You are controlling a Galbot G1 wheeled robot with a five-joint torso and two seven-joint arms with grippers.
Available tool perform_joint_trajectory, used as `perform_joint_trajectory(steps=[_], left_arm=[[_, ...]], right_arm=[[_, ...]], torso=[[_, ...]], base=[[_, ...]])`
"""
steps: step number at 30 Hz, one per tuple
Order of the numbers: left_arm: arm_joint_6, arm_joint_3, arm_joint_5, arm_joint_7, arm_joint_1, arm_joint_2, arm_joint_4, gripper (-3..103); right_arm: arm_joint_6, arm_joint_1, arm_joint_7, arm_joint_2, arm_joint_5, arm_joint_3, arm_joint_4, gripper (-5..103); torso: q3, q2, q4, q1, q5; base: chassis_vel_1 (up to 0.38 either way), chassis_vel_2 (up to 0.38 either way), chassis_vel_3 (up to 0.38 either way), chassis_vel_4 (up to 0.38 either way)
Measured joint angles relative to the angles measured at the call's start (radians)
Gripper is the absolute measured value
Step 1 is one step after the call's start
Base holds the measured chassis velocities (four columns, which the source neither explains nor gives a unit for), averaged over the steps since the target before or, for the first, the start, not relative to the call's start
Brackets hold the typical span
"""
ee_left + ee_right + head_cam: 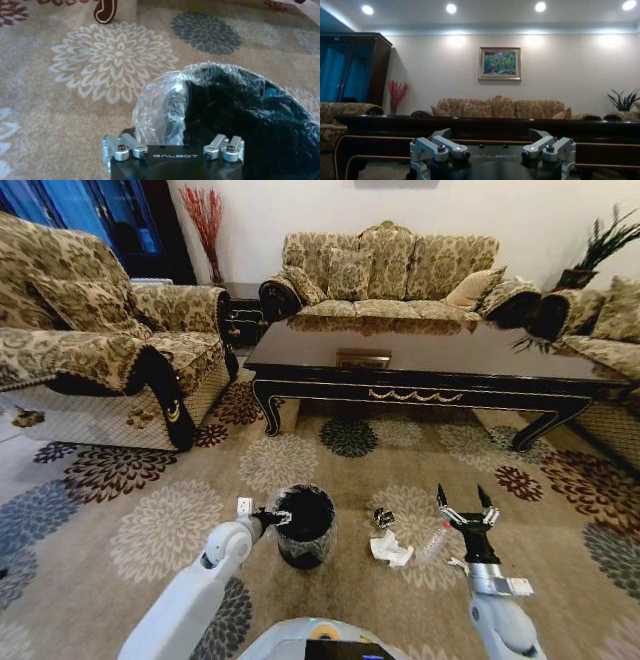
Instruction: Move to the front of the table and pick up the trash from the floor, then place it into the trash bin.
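1. Your left gripper point(272, 518) sits at the rim of the trash bin point(305, 525); its jaws are still wide open around the liner edge, not yet clamped on it.
2. Your right gripper point(468, 508) hovers over the carpet, jaws spread wide apart and empty.
3. The trash lies between them: the paper wad point(390, 550), a dark scrap point(383, 518) just behind it, the clear bottle point(434, 542) beside your right gripper.
4. Tilt the wrist down first; it faces the table point(430, 365), whose surface is well beyond.
5. Straddle the bottle across its width before closing.
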Motion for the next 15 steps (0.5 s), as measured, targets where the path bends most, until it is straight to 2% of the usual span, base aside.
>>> perform_joint_trajectory(steps=[1,5,6,7,10,13,14,15], left_arm=[[0.000,0.000,0.002,0.000,0.002,-0.001,0.000,85],[0.000,-0.006,0.015,0.004,0.016,-0.003,0.004,63],[0.000,-0.006,0.015,0.004,0.016,-0.003,0.004,63],[0.000,-0.011,0.017,0.004,0.018,-0.005,0.007,57],[-0.001,-0.016,0.018,0.005,0.021,-0.008,0.010,52],[-0.001,-0.027,0.018,0.005,0.029,-0.011,0.012,36],[-0.001,-0.027,0.018,0.005,0.029,-0.011,0.012,36],[-0.001,-0.030,0.020,0.005,0.032,-0.012,0.012,30]], right_arm=[[0.000,0.001,0.000,0.000,0.000,0.000,-0.001,100],[0.002,0.005,0.000,0.000,0.000,-0.006,-0.007,100],[0.002,0.005,0.000,0.000,0.000,-0.006,-0.007,100],[0.003,0.006,0.000,0.001,-0.001,-0.008,-0.008,100],[0.003,0.006,0.000,0.002,-0.001,-0.011,-0.009,100],[0.004,0.005,0.000,0.002,-0.002,-0.014,-0.009,100],[0.004,0.005,0.000,0.002,-0.002,-0.014,-0.009,100],[0.005,0.005,0.000,0.002,-0.001,-0.016,-0.009,100]], torso=[[0.000,0.000,0.0000,0.000,0.0000],[0.000,0.000,0.0001,0.000,0.0000],[0.000,0.000,0.0001,0.000,0.0000],[0.000,0.000,0.0001,0.000,0.0000],[0.000,0.000,0.0001,0.000,-0.0001],[0.000,0.000,-0.0001,0.000,-0.0001],[0.000,0.000,-0.0001,0.000,-0.0001],[0.000,0.000,0.0000,0.000,-0.0001]], base=[[0.000,0.000,0.000,0.000],[0.000,0.000,0.000,0.000],[0.000,0.000,0.000,0.000],[0.000,0.000,0.000,0.000],[0.000,0.000,0.000,0.000],[0.000,0.000,0.000,0.000],[0.000,0.000,0.000,0.000],[0.000,0.000,0.000,0.000]])
